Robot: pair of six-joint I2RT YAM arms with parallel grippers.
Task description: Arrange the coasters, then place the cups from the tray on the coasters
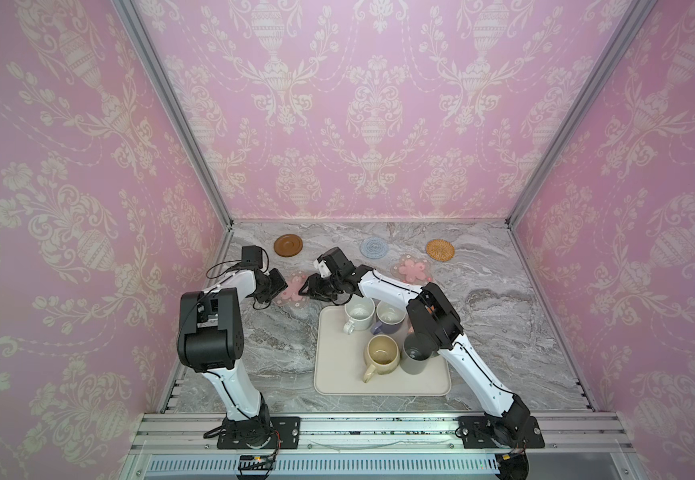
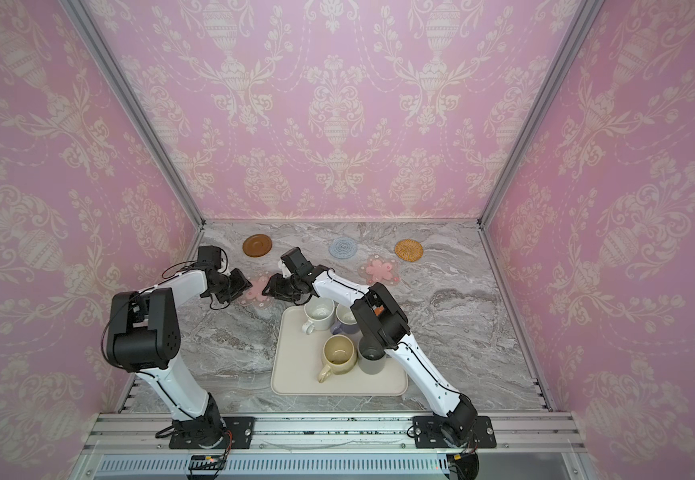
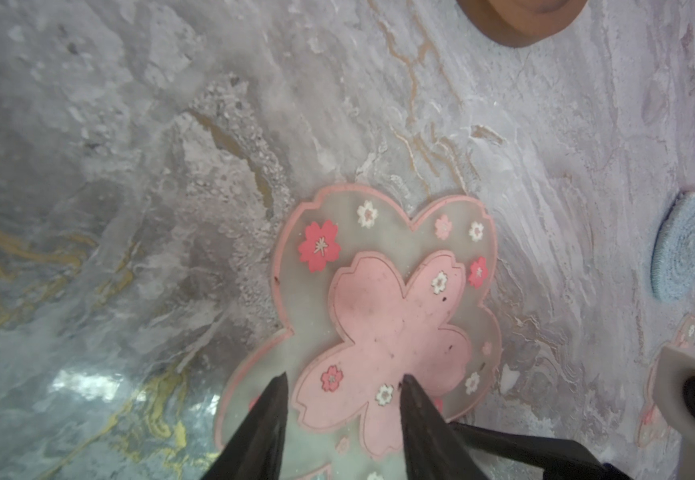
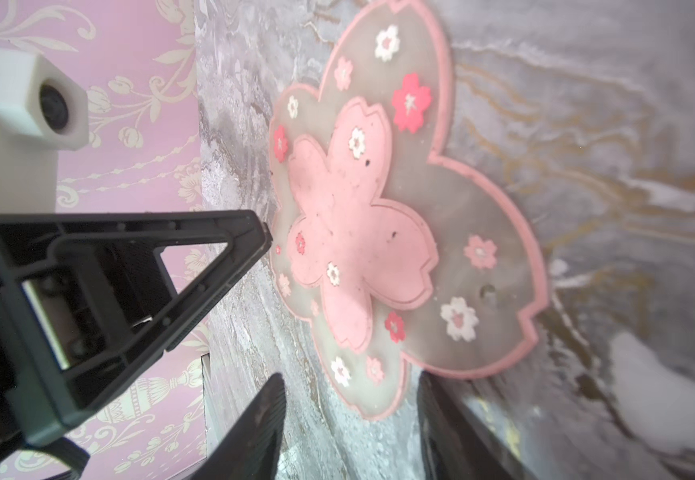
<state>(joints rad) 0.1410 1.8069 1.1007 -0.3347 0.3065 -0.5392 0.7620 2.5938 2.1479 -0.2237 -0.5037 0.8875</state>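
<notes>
A pink flower coaster lies flat on the marble, just beyond the tray's far left corner. My left gripper hovers open over its left side, one fingertip at its edge. My right gripper comes from the right, open, its fingers straddling one petal. The other coasters lie farther back: brown disc, blue-grey round, rattan disc, second pink flower. The beige tray holds the white, lavender, cream-yellow and grey cups.
My right arm reaches over the tray's far right corner and hides what stands under it. Pink patterned walls close in the table on three sides. Bare marble lies to the right of the tray and more to its left.
</notes>
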